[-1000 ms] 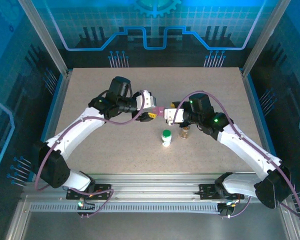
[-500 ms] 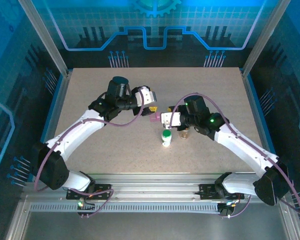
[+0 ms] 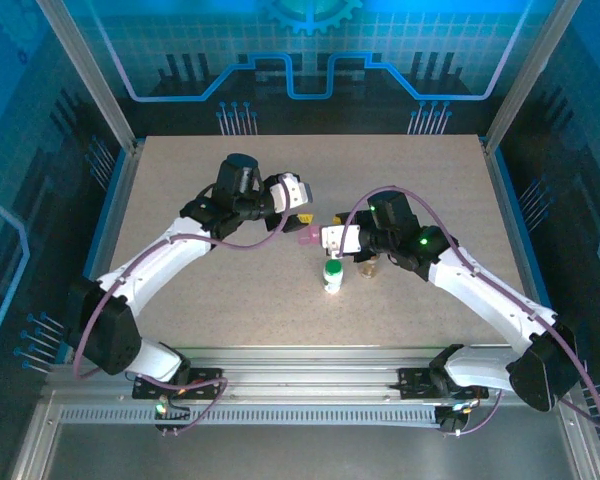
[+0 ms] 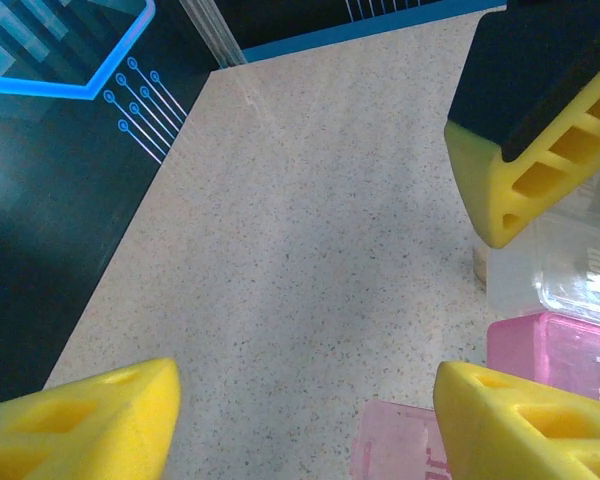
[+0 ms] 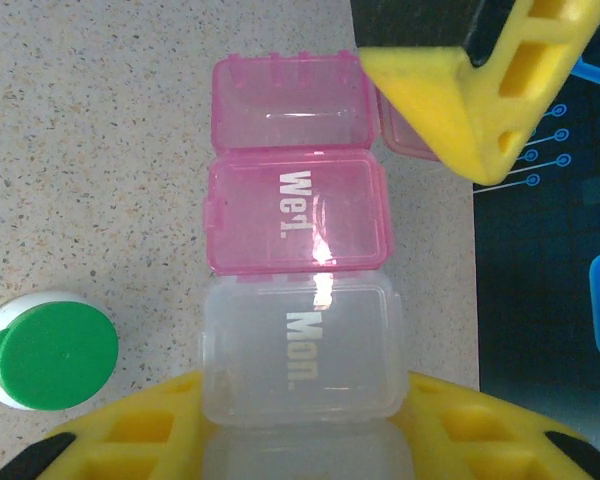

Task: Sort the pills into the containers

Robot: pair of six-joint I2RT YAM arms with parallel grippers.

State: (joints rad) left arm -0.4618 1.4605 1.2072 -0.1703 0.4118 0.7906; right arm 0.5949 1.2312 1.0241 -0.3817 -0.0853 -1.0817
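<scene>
**A:** Speckled worktop (image 3: 180,180), blue-lit walls all round. Where was your pill organiser (image 5: 298,215) at that moment?

**B:** Near the middle. Your right gripper (image 5: 300,450) was clamped on its clear "Mon." end, so the pink end stuck out toward your other arm. I couldn't tell whether it was resting on the worktop or just off it.

**A:** And the left gripper (image 4: 305,380)?

**B:** Its fingers were wide apart with nothing between them, and it sat just beside the pink end. My guess is you were bracing the box with one arm so the other could work a lid.

**A:** And the other containers?

**B:** The white bottle with the green cap (image 5: 50,350) stood upright just beside the organiser. The amber vial (image 3: 368,266) was close behind it, beside your right wrist, so both were in easy reach for sorting.
</scene>
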